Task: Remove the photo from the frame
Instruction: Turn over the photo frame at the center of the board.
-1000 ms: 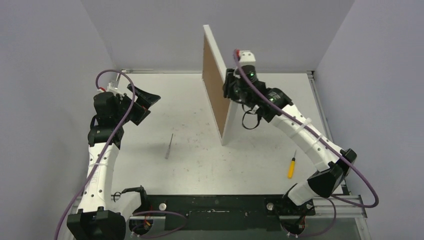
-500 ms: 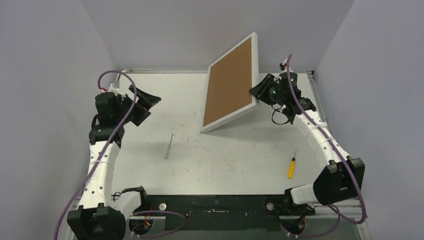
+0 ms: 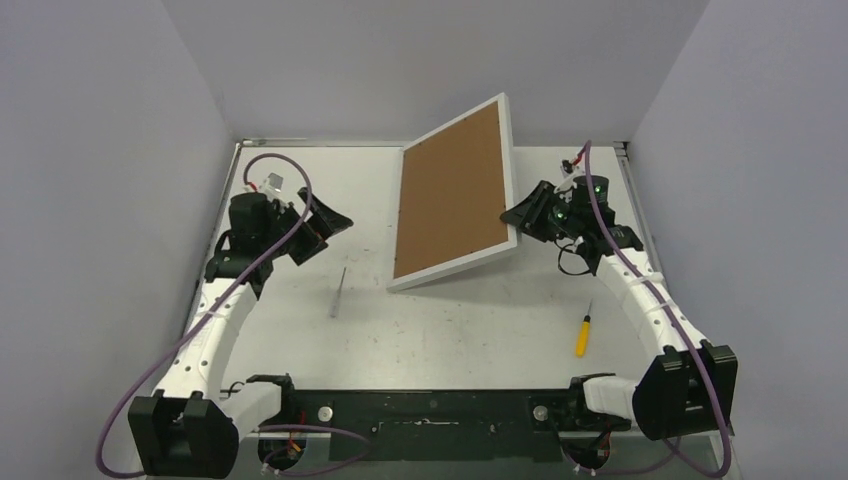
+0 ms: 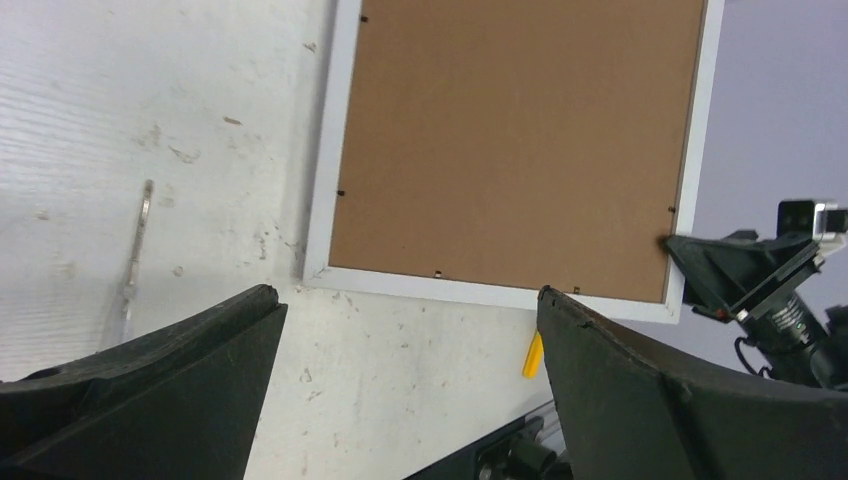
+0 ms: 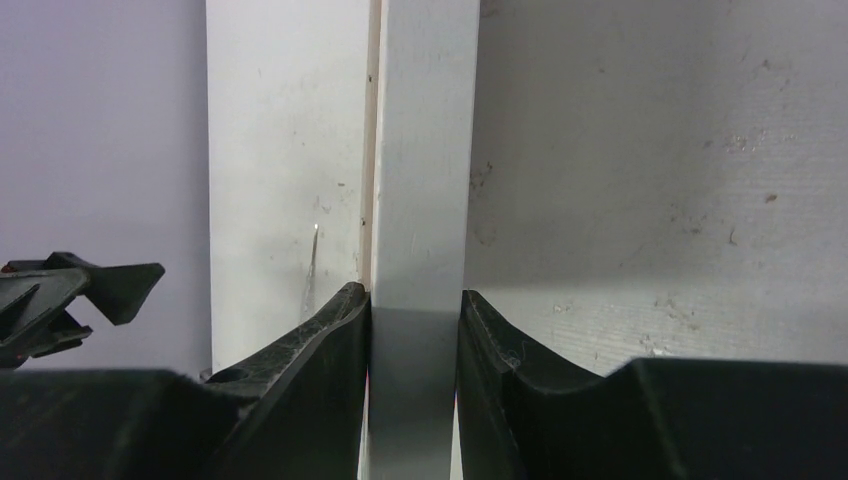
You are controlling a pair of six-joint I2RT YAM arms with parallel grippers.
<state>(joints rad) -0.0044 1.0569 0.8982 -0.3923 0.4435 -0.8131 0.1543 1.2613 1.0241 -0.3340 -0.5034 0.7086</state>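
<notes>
The frame (image 3: 450,195) leans tilted with its brown fibreboard back turned up and its near left corner resting on the table. My right gripper (image 3: 514,217) is shut on the white right edge. In the right wrist view that edge (image 5: 425,150) runs straight between both pads of the right gripper (image 5: 415,300). The left gripper (image 3: 336,222) hangs wide open to the left of the frame, apart from it and holding nothing. The left wrist view looks past the left gripper (image 4: 407,295) onto the frame's back (image 4: 510,150). The photo is hidden behind the backing.
A thin clear-handled screwdriver (image 3: 339,292) lies on the table below the left gripper. A yellow-handled screwdriver (image 3: 582,335) lies at the right, near the right arm. The black base rail (image 3: 430,410) runs along the near edge. Grey walls close in the table on three sides.
The right arm has tipped the frame from standing on edge to leaning back-up, lower and further left. The left arm has swung right and forward toward the frame, still open.
</notes>
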